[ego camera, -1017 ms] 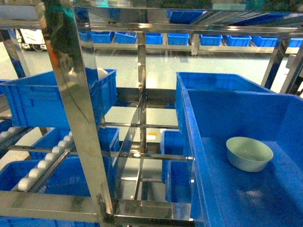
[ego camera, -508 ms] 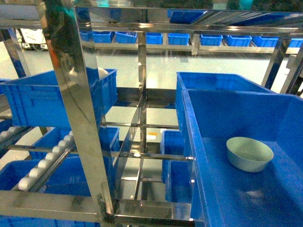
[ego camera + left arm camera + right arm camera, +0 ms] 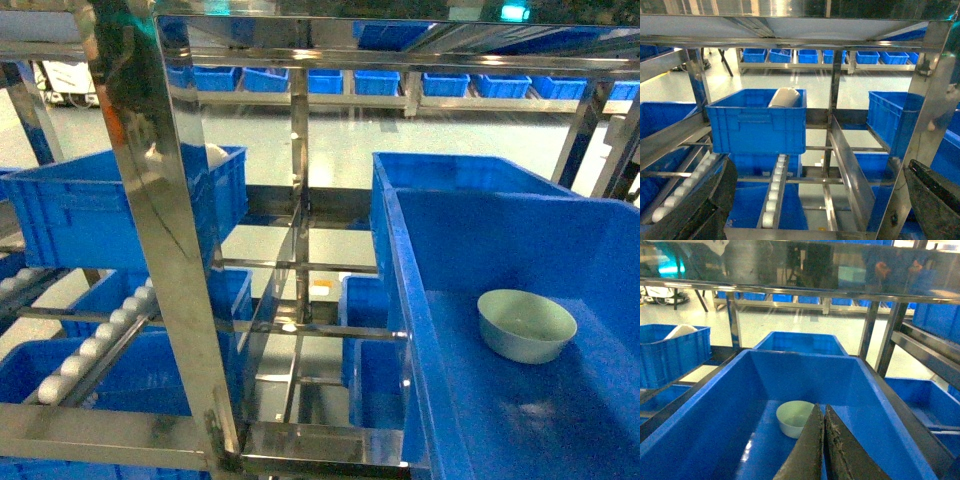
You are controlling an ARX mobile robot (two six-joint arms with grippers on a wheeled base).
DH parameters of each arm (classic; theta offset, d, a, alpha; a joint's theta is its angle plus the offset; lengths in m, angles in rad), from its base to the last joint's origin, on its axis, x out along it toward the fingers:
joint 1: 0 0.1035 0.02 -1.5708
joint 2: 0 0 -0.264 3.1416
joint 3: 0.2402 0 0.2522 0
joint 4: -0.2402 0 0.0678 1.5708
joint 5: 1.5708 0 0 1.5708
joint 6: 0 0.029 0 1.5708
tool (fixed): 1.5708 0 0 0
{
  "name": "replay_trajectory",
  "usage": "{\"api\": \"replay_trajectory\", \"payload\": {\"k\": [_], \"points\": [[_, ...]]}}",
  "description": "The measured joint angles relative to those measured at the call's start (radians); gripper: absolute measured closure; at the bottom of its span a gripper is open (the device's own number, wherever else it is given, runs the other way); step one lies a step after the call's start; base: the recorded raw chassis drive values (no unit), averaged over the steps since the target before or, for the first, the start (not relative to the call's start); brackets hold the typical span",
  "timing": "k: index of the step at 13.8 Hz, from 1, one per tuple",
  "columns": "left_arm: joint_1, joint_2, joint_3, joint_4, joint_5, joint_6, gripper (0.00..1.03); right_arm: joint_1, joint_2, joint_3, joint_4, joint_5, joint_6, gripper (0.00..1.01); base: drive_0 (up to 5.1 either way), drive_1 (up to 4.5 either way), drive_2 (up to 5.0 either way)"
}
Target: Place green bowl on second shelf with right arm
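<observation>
Sitting unmoved, green bowl [image 3: 526, 325] remains inside blue bin [image 3: 440, 260].

Your right gripper [image 3: 823, 440] has its two fingers pressed together, pointing forward. Your left gripper [image 3: 815, 200] seems spread wide, only its dark fingers [image 3: 935, 205] showing at the frame corners.

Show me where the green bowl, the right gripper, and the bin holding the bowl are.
green bowl [image 3: 527, 325]: head view, glossy inside.
right gripper [image 3: 823, 416]: right wrist view, between its closed fingertips.
blue bin [image 3: 805, 375]: right wrist view, far inner wall.
</observation>
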Motion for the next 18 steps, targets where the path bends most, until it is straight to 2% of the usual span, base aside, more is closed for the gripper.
{"api": "replay_trajectory", "payload": {"k": [7, 13, 16, 18], "points": [[0.000, 0.000, 0.000, 0.000, -0.002, 0.000, 0.05, 0.000, -0.070, -0.072, 0.002, 0.001, 0.000, 0.99, 0.0, 0.00, 0.0], [0.000, 0.000, 0.000, 0.000, 0.000, 0.000, 0.05, 0.000, -0.071, -0.072, 0.010, 0.000, 0.000, 0.98, 0.0, 0.00, 0.0], [0.000, 0.000, 0.000, 0.000, 0.000, 0.000, 0.05, 0.000, -0.071, -0.072, 0.010, 0.000, 0.001, 0.57, 0.0, 0.00, 0.0], [0.000, 0.000, 0.000, 0.000, 0.000, 0.000, 0.05, 0.000, -0.071, -0.072, 0.010, 0.000, 0.000, 0.35, 0.0, 0.00, 0.0]]}}
